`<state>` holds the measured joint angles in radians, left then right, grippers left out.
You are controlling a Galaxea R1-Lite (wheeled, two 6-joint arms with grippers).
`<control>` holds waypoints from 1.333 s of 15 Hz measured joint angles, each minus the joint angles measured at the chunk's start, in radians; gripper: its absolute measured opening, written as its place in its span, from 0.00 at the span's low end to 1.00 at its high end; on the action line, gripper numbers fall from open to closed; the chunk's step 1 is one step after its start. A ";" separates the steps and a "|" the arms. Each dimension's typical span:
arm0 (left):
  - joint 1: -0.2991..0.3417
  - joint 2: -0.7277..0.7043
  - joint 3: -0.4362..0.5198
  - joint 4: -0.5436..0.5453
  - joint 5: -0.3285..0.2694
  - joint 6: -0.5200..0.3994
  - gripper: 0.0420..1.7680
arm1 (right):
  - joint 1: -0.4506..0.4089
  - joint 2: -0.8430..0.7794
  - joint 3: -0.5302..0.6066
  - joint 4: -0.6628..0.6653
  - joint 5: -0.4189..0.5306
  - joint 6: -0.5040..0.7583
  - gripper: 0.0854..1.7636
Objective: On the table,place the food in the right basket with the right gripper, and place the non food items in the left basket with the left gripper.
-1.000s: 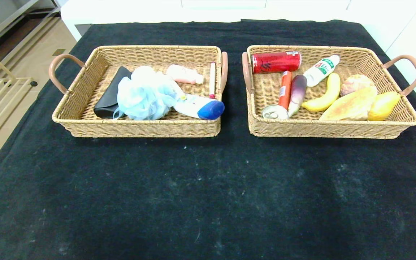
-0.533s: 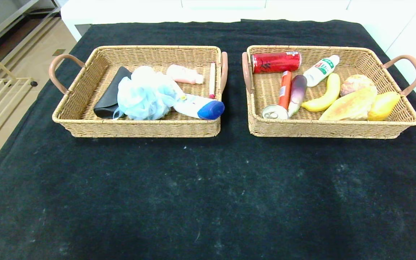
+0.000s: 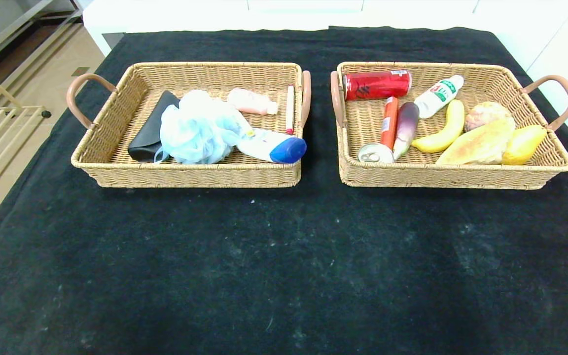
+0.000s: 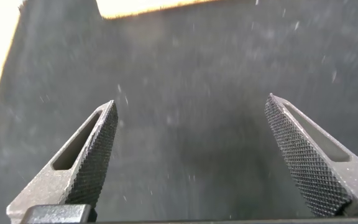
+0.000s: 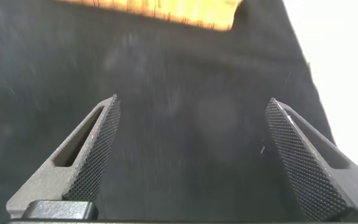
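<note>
In the head view the left basket (image 3: 116,162) holds the black glasses case (image 3: 152,128), the pale blue bath pouf (image 3: 195,128), the white bottle with blue cap (image 3: 274,146) and the white marker (image 3: 290,108). The right basket (image 3: 535,170) holds the purple eggplant (image 3: 406,127) and the orange sausage stick (image 3: 389,123). Neither arm shows in the head view. My left gripper (image 4: 191,106) is open and empty over the black table (image 4: 191,74). My right gripper (image 5: 192,102) is open and empty over the table (image 5: 191,68) too.
The left basket also holds a pink bottle (image 3: 252,101). The right basket also holds a red can (image 3: 376,84), a silver can (image 3: 374,153), a small white bottle (image 3: 438,95), a banana (image 3: 442,130), bread (image 3: 479,143) and a mango (image 3: 523,144). A basket edge (image 5: 160,9) shows in the right wrist view.
</note>
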<state>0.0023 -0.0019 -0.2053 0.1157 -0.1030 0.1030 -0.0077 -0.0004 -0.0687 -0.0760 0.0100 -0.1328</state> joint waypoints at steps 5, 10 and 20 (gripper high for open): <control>0.000 0.000 0.085 -0.019 0.000 -0.001 0.97 | 0.000 0.000 0.066 0.030 -0.001 0.002 0.97; 0.000 0.000 0.149 -0.059 -0.002 -0.008 0.97 | 0.001 0.000 0.069 0.058 -0.001 0.017 0.97; 0.000 0.000 0.203 -0.131 0.072 -0.009 0.97 | 0.001 0.000 0.069 0.067 0.012 0.053 0.97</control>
<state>0.0023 -0.0017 -0.0019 -0.0157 -0.0311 0.0936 -0.0062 -0.0009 0.0000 -0.0091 0.0219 -0.0794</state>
